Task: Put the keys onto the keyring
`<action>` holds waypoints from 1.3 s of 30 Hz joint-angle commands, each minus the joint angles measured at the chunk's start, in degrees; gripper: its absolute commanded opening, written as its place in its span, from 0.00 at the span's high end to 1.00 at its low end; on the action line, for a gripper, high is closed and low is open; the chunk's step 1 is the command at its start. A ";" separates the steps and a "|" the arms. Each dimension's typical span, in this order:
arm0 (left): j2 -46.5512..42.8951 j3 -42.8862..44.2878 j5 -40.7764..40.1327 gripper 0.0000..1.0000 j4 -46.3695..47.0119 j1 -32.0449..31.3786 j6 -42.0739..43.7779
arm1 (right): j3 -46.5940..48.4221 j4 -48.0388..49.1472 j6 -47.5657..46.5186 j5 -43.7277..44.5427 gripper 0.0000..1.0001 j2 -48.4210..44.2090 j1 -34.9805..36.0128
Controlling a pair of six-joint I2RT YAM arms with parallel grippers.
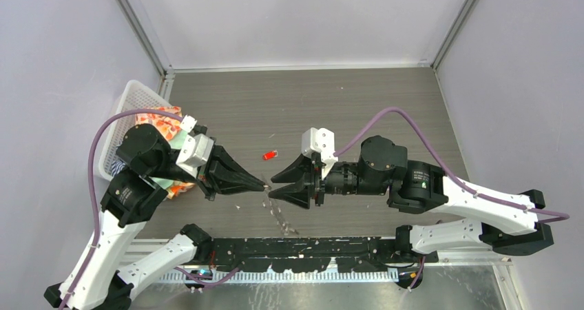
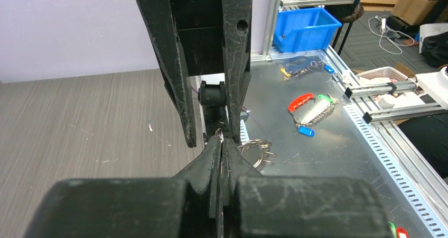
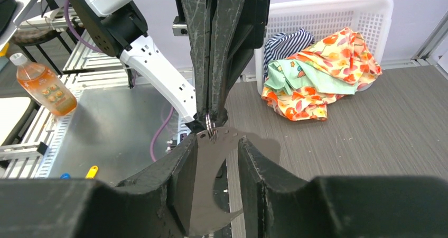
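A robotics lab: pale walls [image 1: 296,21] on aluminium framing [image 1: 138,27] box in the table [image 1: 358,96] from nine to three o'clock; in the left wrist view, a blue bin [image 2: 304,29] and cardboard boxes [image 2: 417,2] stand at one o'clock.

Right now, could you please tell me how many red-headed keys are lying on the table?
1. The red key lies near the middle of the table; others may be hidden.

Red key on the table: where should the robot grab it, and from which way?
The red key lies flat on the table, apart from everything else. Best pinch its red head across the narrow width, coming straight down from above, probably with the right gripper, whose fingers are open.
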 commanded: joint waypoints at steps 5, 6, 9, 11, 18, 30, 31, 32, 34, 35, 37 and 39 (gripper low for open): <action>-0.44 0.65 1.91 1.00 3.15 -0.06 -1.34 | -0.01 4.76 0.63 0.29 0.58 -0.63 0.38; -0.42 0.63 2.02 1.00 3.15 -0.04 -1.34 | 0.01 4.84 0.62 0.28 0.58 -0.61 0.38; -0.41 0.58 2.23 1.00 3.13 -0.05 -1.34 | 0.10 5.14 0.72 -0.10 0.59 -0.36 0.38; -0.45 0.55 2.30 1.00 3.11 -0.09 -1.34 | 0.26 5.15 0.85 -0.33 0.60 0.01 0.33; -0.39 0.38 2.42 1.00 3.34 -0.04 -1.01 | 1.42 4.15 1.08 -1.34 0.70 1.38 0.31; -1.92 -1.10 0.82 1.00 -1.80 -0.06 3.48 | 4.21 -1.55 0.95 0.39 0.99 1.16 0.36; -2.05 -1.09 0.18 1.00 -2.95 -0.02 4.33 | 4.34 -2.13 1.06 0.49 0.99 1.16 0.38; -2.08 -0.93 -0.55 0.92 -4.54 -0.02 5.47 | 4.69 -2.94 1.15 0.59 0.99 1.23 0.36; -1.81 0.20 -1.58 0.68 -9.59 -0.06 11.32 | 6.07 -6.01 1.24 0.85 0.99 1.66 0.36; -1.60 1.00 -2.33 0.59 -11.70 -0.03 13.08 | 6.95 -7.46 1.29 0.86 0.99 2.03 0.37; -0.90 2.22 -2.62 0.55 -16.02 -0.09 16.74 | 9.24 -10.53 1.27 0.70 0.99 3.07 0.32; -0.16 3.28 -2.56 0.55 -19.94 -0.09 20.14 | 11.51 -13.68 1.19 0.49 0.99 4.22 0.36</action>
